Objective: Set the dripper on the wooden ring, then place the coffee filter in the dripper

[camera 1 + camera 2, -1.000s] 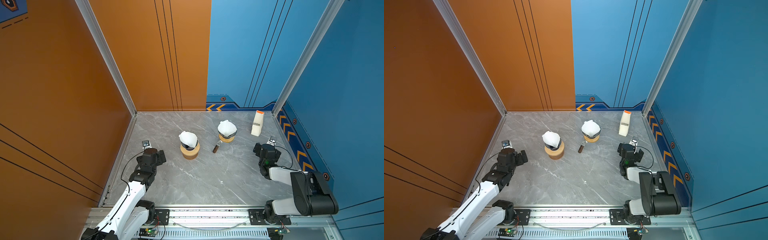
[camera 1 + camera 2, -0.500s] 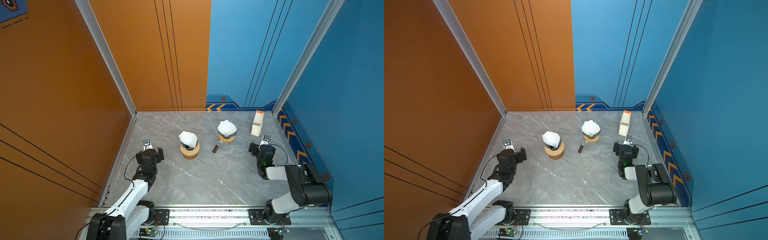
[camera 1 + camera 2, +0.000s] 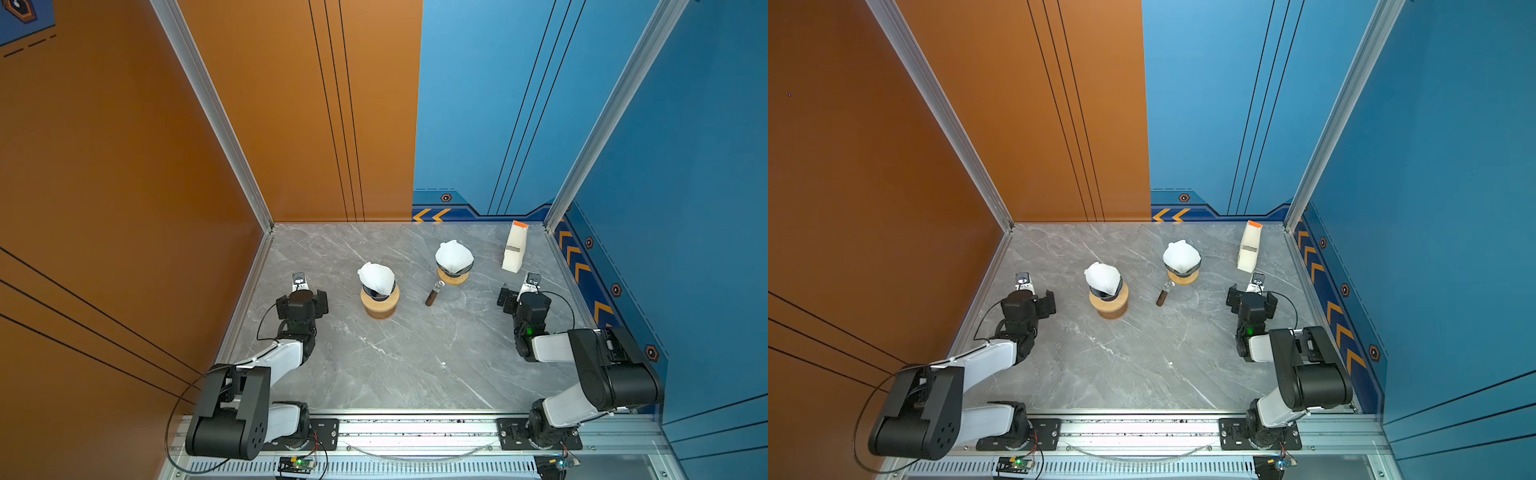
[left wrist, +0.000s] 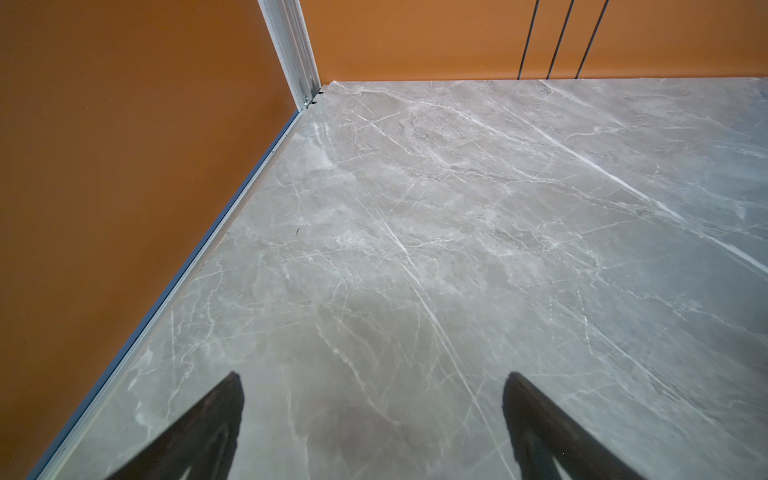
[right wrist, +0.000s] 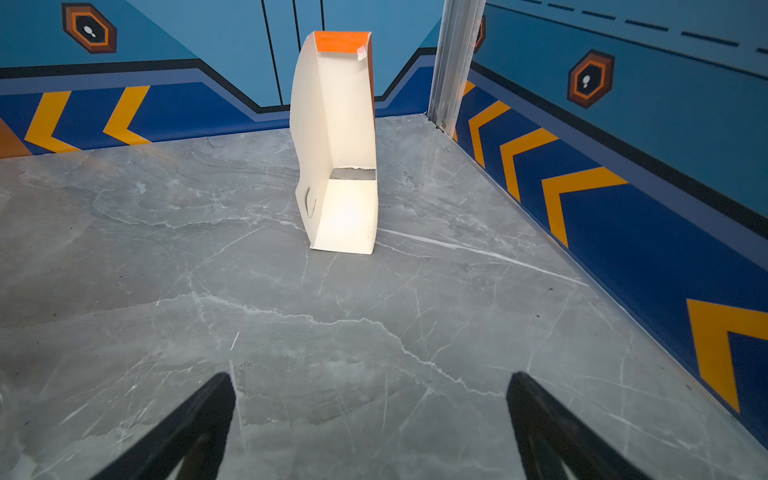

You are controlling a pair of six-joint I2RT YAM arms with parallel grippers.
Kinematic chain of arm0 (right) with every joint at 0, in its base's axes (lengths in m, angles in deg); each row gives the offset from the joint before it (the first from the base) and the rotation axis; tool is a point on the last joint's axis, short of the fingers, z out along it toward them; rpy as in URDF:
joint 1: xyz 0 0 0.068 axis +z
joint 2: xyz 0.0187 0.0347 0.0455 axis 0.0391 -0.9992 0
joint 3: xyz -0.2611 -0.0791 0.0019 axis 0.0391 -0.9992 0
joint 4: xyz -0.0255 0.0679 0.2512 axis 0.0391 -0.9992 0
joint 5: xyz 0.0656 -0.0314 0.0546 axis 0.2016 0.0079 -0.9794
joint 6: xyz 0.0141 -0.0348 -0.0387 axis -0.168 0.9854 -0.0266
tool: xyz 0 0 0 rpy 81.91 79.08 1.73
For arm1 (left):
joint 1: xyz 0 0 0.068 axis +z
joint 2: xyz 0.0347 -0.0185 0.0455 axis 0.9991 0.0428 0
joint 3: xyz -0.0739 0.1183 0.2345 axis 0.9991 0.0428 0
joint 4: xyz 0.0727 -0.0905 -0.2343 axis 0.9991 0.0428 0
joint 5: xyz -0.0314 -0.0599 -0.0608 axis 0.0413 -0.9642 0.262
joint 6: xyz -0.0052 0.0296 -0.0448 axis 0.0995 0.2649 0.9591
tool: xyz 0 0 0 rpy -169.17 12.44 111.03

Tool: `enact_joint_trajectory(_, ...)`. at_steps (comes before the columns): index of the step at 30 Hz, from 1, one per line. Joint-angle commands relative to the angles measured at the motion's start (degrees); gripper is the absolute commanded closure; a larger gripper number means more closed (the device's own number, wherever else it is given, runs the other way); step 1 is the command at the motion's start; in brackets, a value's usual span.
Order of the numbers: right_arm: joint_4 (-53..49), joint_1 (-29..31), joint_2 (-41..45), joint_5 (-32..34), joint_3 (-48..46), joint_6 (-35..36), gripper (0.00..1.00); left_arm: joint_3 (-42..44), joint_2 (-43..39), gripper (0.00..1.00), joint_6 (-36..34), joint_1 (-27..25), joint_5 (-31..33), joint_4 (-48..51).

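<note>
Two dark drippers stand on round wooden bases mid-table, each with a white coffee filter on top: the left filter point(image 3: 376, 277) point(image 3: 1103, 277) on its base point(image 3: 379, 302), and the right filter point(image 3: 454, 255) point(image 3: 1181, 255). My left gripper point(image 3: 302, 300) point(image 3: 1028, 302) point(image 4: 372, 378) hangs open and empty over bare marble, left of the left dripper. On the right side my right gripper point(image 3: 524, 298) point(image 3: 1250, 302) point(image 5: 370, 378) is open and empty too, facing the white box. Neither wrist view shows a dripper.
A white carton with an orange top point(image 3: 514, 247) point(image 5: 338, 166) stands at the back right. A small brown vial point(image 3: 433, 293) point(image 3: 1163, 294) lies between the two drippers. Orange wall point(image 4: 124, 166) runs close on the left, blue wall point(image 5: 623, 166) on the right.
The left arm has shifted at the elbow, while the right arm has hardly moved. The left gripper turned to face the back wall and the right gripper shifted slightly left. Both stayed open.
</note>
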Motion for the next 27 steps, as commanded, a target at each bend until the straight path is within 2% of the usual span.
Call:
enact_joint_trajectory(1,1.42,0.31,-0.46,-0.15,0.49,1.07,0.0,-2.68,3.63,0.02,-0.74,0.57,-3.69,-5.43)
enact_joint_trajectory(10,1.42,0.32,-0.46,-0.09,0.44,1.09,0.0,-1.7,9.3,0.02,-1.97,1.17,-9.67,-11.37)
enact_joint_trajectory(13,1.41,0.27,-0.46,-0.11,0.45,1.1,0.0,0.29,11.05,0.02,-2.7,1.68,-13.51,-16.07)
enact_joint_trajectory(14,1.42,0.26,-0.46,-0.07,0.47,1.06,0.0,1.41,12.2,0.02,-3.14,1.62,-14.2,-20.3)
enact_joint_trajectory(27,1.44,0.32,-0.46,-0.09,0.46,1.07,0.0,1.23,11.84,0.02,-2.59,1.99,-13.66,-19.13)
